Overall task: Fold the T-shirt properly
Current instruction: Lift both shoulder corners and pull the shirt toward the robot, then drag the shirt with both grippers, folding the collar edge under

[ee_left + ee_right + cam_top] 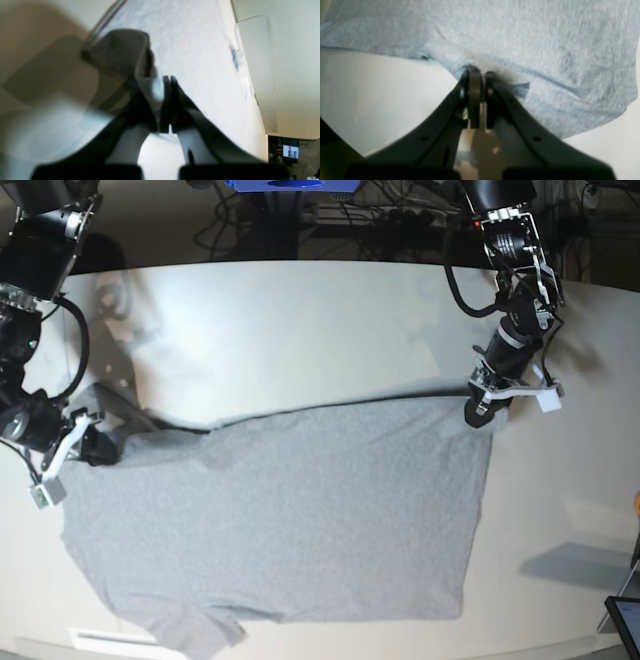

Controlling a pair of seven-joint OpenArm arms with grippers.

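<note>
The grey T-shirt (300, 520) lies spread plain side up across the near half of the table. My left gripper (478, 413) sits at its far right corner, shut on the fabric. In the left wrist view the left gripper (170, 81) has its fingers pressed together with a fold of cloth beside them, and the T-shirt (190, 45) stretches away beyond. My right gripper (98, 450) is at the shirt's far left corner. In the right wrist view the right gripper (480, 75) is shut on a bunched edge of the T-shirt (532, 37).
The pale table (300, 330) runs bare behind the shirt. Cables (380, 220) lie past its far edge. A small screen (625, 615) shows at the bottom right corner, and a white strip (100, 638) lies at the front edge.
</note>
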